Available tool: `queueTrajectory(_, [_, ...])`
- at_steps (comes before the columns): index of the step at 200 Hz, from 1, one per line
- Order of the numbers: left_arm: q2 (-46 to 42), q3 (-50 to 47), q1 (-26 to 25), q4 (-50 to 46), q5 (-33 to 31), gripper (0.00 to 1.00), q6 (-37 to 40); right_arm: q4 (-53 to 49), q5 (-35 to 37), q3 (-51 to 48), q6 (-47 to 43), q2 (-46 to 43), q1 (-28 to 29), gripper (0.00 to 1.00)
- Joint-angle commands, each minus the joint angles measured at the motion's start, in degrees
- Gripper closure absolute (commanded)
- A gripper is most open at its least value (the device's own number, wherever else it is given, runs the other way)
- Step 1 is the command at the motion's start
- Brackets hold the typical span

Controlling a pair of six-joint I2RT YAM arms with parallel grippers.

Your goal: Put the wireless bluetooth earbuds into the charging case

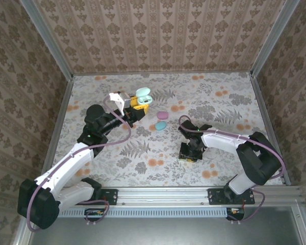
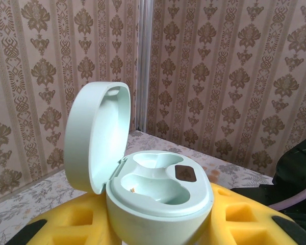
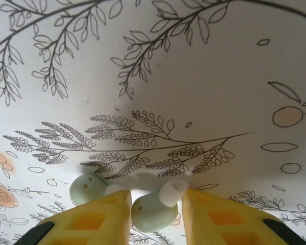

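Three cases: the open mint case [image 2: 158,199] is clamped in the raised left gripper [image 1: 135,104], and the pink case [image 1: 161,115] and blue case [image 1: 160,125] lie mid-frame. Two mint earbuds: the lowered right gripper [image 3: 156,204] is open around the nearer earbud [image 3: 152,212], with the other earbud [image 3: 86,189] beside it.

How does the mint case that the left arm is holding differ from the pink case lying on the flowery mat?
The mint case is open, its lid hinged up; the pink case is closed. The mint case sits clamped in the left gripper; the pink case lies free on the mat. In colour, it is mint against pink. Both are smooth, rounded pebble shapes.
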Motion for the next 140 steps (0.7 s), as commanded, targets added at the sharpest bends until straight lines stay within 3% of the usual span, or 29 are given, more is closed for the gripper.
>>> queueTrajectory(1, [0.02, 1.41, 0.24, 2.56, 0.99, 0.74, -0.88, -4.0, 1.37, 1.61, -0.87, -1.91, 0.35, 0.66])
queueTrajectory(68, [-0.51, 1.36, 0.16, 2.12, 0.55, 0.74, -0.61, -11.76, 5.94, 9.5, -17.03, -0.67, 0.42, 0.63])
queueTrajectory(106, [-1.19, 1.33, 0.09, 1.37, -0.18, 0.74, -0.04, -13.89, 4.37, 12.03, -37.86, -1.2, 0.88, 0.61])
queueTrajectory(119, [-1.77, 1.23, 0.13, 0.79, -0.75, 0.74, 0.47, -14.21, 6.26, 13.36, -41.12, -1.3, 0.76, 0.61])
queueTrajectory(140, [-2.99, 0.78, 0.16, -0.12, -1.96, 0.74, 1.61, -14.02, 1.92, 14.67, -51.14, -0.41, 0.82, 0.61])
